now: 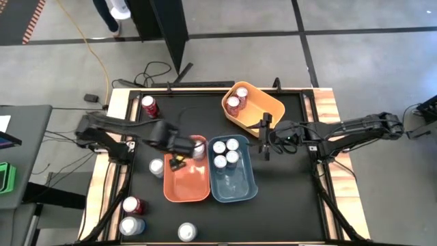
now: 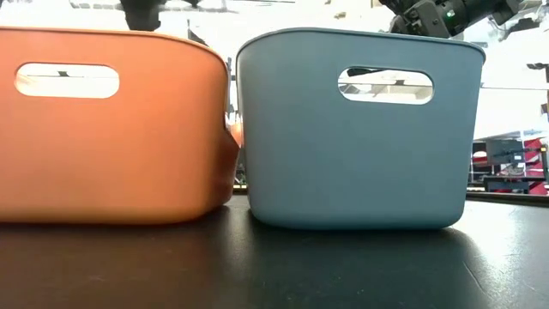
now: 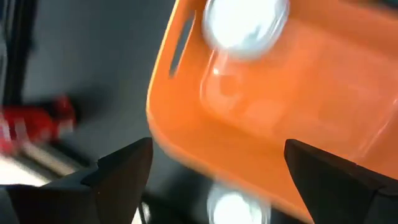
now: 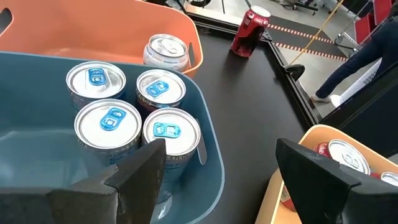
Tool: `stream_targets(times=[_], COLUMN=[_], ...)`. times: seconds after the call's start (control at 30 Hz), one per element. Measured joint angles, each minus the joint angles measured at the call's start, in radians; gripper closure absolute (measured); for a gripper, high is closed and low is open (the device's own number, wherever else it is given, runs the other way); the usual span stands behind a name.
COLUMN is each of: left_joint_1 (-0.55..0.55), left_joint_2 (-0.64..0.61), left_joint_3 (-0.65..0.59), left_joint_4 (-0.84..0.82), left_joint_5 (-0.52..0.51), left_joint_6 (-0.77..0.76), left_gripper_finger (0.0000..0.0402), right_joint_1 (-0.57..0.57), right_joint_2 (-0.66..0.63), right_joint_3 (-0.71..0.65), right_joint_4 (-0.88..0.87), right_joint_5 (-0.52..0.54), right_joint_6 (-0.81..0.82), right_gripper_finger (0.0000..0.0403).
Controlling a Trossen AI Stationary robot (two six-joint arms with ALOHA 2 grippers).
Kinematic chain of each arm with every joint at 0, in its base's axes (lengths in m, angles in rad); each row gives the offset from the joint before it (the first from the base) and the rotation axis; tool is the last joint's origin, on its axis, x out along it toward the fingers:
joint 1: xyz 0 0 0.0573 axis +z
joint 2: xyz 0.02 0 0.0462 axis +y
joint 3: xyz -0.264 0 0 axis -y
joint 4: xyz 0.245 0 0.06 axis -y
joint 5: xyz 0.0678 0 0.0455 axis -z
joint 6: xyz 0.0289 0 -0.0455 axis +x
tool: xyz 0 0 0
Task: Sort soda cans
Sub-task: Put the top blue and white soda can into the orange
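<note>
- I am hovering the left tool (image 1: 179, 162) over the orange bin (image 1: 186, 186), just inside its rim on the side away from the blue bin (image 1: 235, 186); its fingers (image 3: 121, 177) are standing wide apart with nothing between them.
- I am seeing one silver-topped can (image 1: 199, 148) standing in the orange bin's far corner, just beside the blue bin's wall.
- I am seeing four blue-tab cans (image 4: 124, 109) packed together, touching, in the far end of the blue bin.
- I am holding the right tool (image 1: 265, 137) above the bench (image 1: 287, 184), between the blue bin and the yellow-orange bin (image 1: 263, 102) that is sitting tilted beyond it; its fingers (image 4: 134, 177) are spread and gripping nothing.
- I am counting two red cans (image 1: 236, 99) standing in the yellow-orange bin.
- I am noting a loose silver can (image 1: 157, 167) on the bench just outside the orange bin, on the side away from the blue bin.
- I am noting a red can (image 1: 149, 105) standing well apart from the blue bin, at the bench's far corner past the orange bin.
- I am noting three more cans nearer me than the orange bin: a red one (image 1: 132, 205), a blue one (image 1: 131, 225) just beside it, and a silver one (image 1: 187, 232) close to the bench's near edge.
- From bench height I am seeing the two bins side by side, nearly touching.
</note>
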Motion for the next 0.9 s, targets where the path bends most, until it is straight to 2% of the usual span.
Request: stream_targets(times=[0.17,0.37,0.57,0.9], left_joint_1=[-0.102,-0.182,-0.224,-0.235], left_joint_2=[-0.134,-0.266,-0.323,-0.319], left_joint_3=[-0.191,-0.339,-0.424,-0.531], left_joint_4=[-0.002,-0.007,0.052,0.206], left_joint_5=[0.077,0.123,0.134,0.135], left_joint_6=[-0.195,-0.291,-0.262,-0.225], left_gripper_finger=[0.0043,0.0046,0.0047,0.0047], right_joint_1=[0.000,0.000,0.000,0.000], right_joint_2=[0.000,0.000,0.000,0.000], right_joint_3=[0.000,0.000,0.000,0.000], right_joint_4=[0.004,0.010,0.018,0.017], right_joint_5=[0.000,0.000,0.000,0.000], right_joint_6=[0.000,0.009,0.024,0.045], right_gripper_finger=[0.0080,0.0080,0.0080,0.0080])
